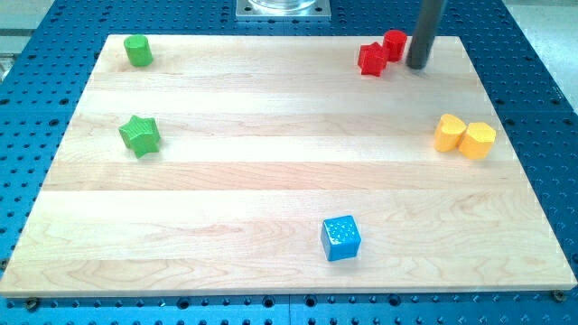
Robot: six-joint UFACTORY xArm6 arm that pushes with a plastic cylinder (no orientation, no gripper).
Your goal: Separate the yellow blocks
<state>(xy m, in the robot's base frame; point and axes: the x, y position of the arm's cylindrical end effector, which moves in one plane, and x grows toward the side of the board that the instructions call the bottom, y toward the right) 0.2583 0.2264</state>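
Dark and straight, the rod comes down from the view's top right, and my tip [416, 66] rests on the wooden board [271, 181] near its far right corner. It is a bare rod end with nothing to open or close, and it touches no block. Just to its left stands a red cylinder [395, 43], and touching that, a little further left, is a red star-like block [371, 59].

The two yellow blocks lie well below my tip, close to the board's right edge: a yellow block with rounded lobes [449, 133] and, pressed against its right side, a yellow hexagonal block.

A blue cube [340, 238] sits near the view's bottom, about midway across. Far on the left are a green star [140, 135] and, up in the top left corner, a green cylinder [138, 51].
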